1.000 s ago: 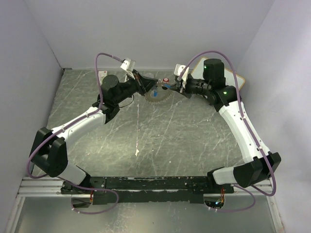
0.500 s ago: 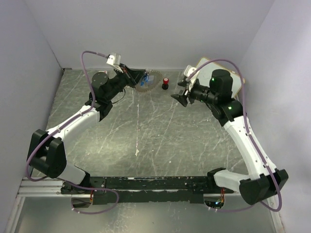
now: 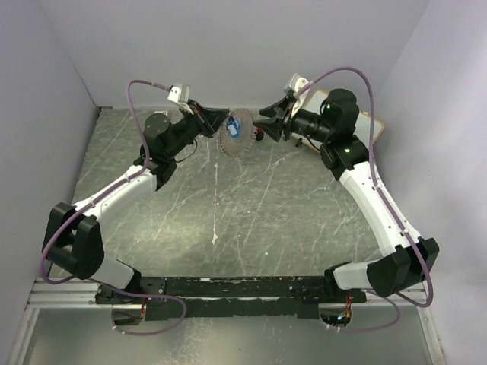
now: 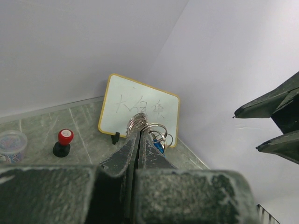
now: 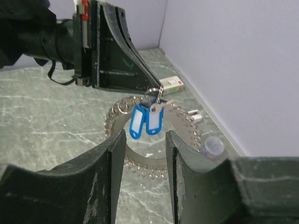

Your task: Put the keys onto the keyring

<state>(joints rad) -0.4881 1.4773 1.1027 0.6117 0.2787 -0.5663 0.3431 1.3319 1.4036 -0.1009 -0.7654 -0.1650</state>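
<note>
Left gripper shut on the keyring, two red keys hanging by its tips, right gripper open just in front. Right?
Not quite: the keys are blue, not red, as the right wrist view shows. The rest holds: left gripper shut on the keyring, right gripper open in front of it.

The keyring (image 3: 225,141) was a round grey metal ring, hollow in the middle and fringed all round with small split rings like gear teeth. It stood upright off the table, toward 12 o'clock from the table's centre, pinched at its 12 o'clock edge by the closed tips of the left gripper (image 3: 221,122). The keys (image 5: 137,123) were two small blue tags with pale inserts. They hung side by side from small rings at that pinched spot, one at 9 o'clock of the other, dangling across the ring's hollow. From above they showed only as a blue speck.
</note>
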